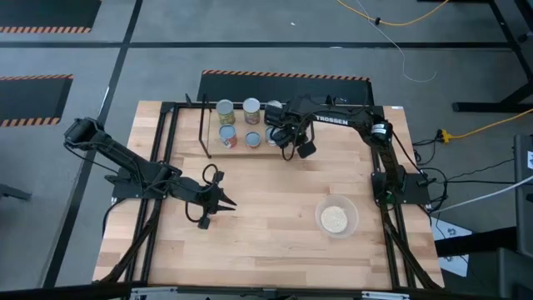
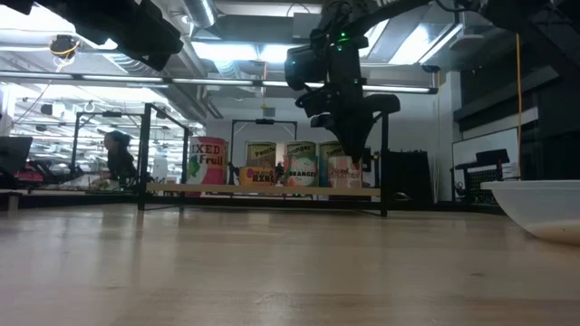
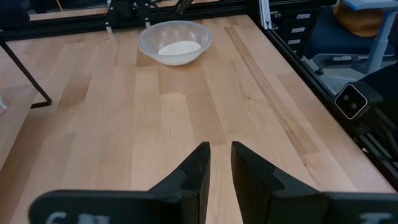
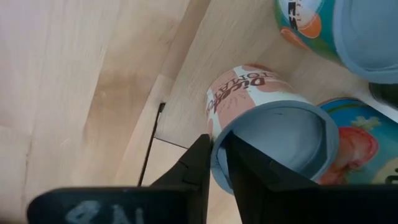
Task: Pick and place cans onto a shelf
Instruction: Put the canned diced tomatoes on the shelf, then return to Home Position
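Left end effector (image 1: 225,202) is held well above the bare middle of the desk (image 1: 275,250), well apart from the cans; its fingers (image 3: 198,168) are seen nearly closed, with only a narrow gap and nothing between them. Farther right, cans (image 1: 226,108) are ranged in two rows on the shelf (image 1: 203,133) at the desk's far edge. Right end effector (image 4: 216,155) is positioned at the shelf's right end, fingers narrowly set about the rim of a pink-labelled can (image 4: 273,134). A bowl (image 1: 336,218) of grains is noted near the right side.
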Controlling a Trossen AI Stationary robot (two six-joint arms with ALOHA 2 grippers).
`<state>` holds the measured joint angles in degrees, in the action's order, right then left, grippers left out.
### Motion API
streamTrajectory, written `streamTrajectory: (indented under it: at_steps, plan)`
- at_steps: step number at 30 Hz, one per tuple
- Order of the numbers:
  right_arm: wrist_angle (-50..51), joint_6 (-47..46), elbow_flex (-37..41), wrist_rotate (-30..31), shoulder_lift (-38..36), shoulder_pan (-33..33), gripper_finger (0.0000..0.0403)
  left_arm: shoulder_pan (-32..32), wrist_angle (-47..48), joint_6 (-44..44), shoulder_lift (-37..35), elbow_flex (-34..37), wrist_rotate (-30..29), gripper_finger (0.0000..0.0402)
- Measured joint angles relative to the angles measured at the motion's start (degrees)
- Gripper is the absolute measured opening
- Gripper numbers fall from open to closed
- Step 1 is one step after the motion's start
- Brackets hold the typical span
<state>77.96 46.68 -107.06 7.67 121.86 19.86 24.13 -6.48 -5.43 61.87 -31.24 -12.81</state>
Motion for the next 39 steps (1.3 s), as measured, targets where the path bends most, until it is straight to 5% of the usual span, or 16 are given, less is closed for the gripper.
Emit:
streamTrajectory:
  at_steps: [20,30,39]
  plan:
    - [10.57,-1.70,-13.44,-1.76,0.19,-2.62,0.0059,0.00,-0.78,-0.04,0.00,0.00,-0.35,0.0059]
    - [12.02,-12.17,-27.85,-4.84,-0.04,-9.69,0.0059,-4.64,-12.17,3.16,-0.01,0.00,-8.77,0.0059]
    - [12.10,-20.91,-25.46,-4.64,-9.37,-16.27,0.0059,-10.73,-16.41,13.44,-7.56,-0.84,-7.21,0.0059]
